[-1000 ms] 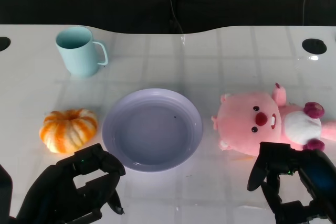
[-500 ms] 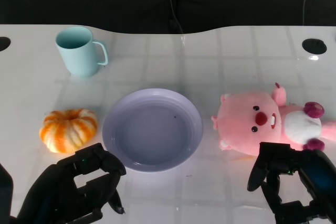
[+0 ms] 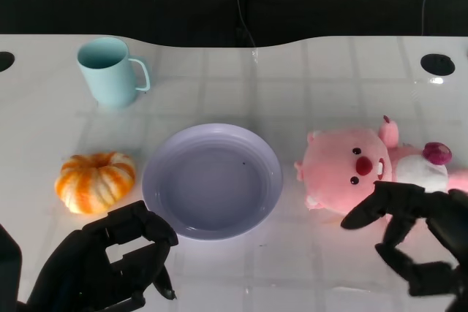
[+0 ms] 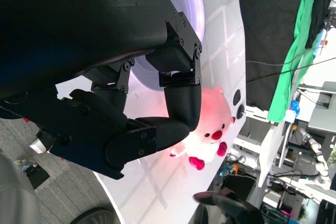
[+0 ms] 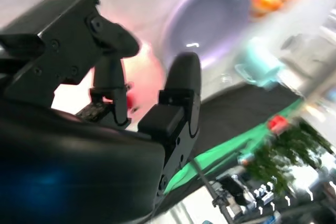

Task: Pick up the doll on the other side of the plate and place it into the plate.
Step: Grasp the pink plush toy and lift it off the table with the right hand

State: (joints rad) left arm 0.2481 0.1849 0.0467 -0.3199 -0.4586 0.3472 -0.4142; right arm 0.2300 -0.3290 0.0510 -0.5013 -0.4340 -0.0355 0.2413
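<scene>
Right hand (image 3: 409, 242) open beside pink doll (image 3: 365, 169), fingers spread to grasp it (no contact seen). Left hand (image 3: 110, 264) curled empty, idle near purple plate (image 3: 157, 180).

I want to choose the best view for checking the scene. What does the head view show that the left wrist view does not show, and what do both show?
Of the two, only the head view shows the blue cup and the orange pumpkin. Of the two, only the left wrist view shows the room beside the table, with a green cloth and equipment. Both show the purple plate, the pink doll lying beside it, the left hand holding nothing, and the right hand, which the wrist view shows only in part.
</scene>
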